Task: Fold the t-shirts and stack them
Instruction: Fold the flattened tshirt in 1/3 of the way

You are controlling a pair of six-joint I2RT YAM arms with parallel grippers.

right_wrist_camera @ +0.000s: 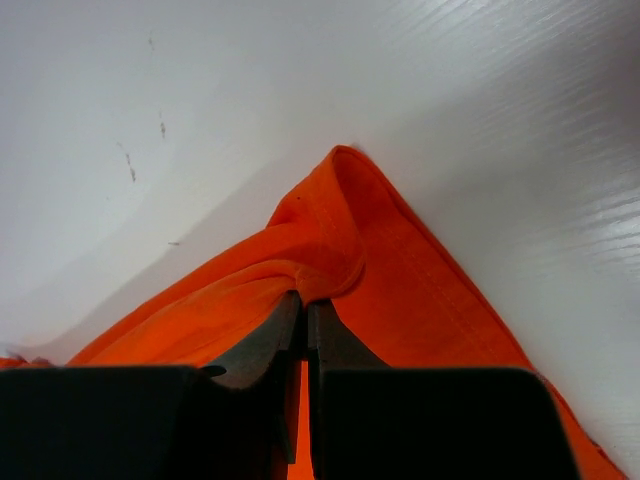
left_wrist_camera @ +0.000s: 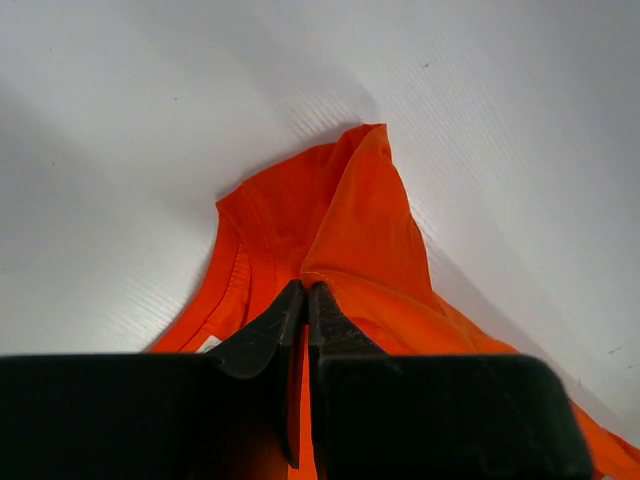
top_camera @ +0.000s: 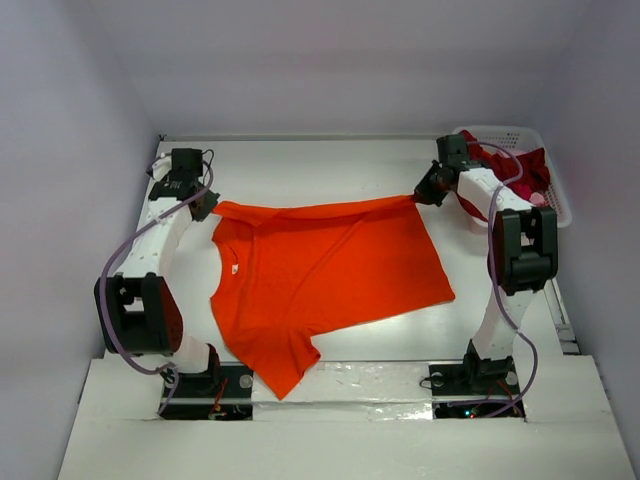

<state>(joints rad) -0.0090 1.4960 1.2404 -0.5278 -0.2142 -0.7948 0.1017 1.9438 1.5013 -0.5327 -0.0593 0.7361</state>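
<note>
The bright orange t-shirt [top_camera: 320,275] lies spread across the table, its far edge stretched taut between both grippers. My left gripper [top_camera: 208,207] is shut on its far left corner; the left wrist view shows the cloth [left_wrist_camera: 350,230] pinched between the jaws near the collar. My right gripper [top_camera: 422,193] is shut on the far right corner, with the hem [right_wrist_camera: 340,230] bunched at the closed tips. The dark crimson t-shirt [top_camera: 520,165] lies crumpled in the basket at the far right.
A white lattice basket [top_camera: 556,190] stands at the far right corner, close behind the right arm. The table [top_camera: 300,160] has a back edge against the wall. The shirt's near sleeve hangs over the table's front edge [top_camera: 285,375].
</note>
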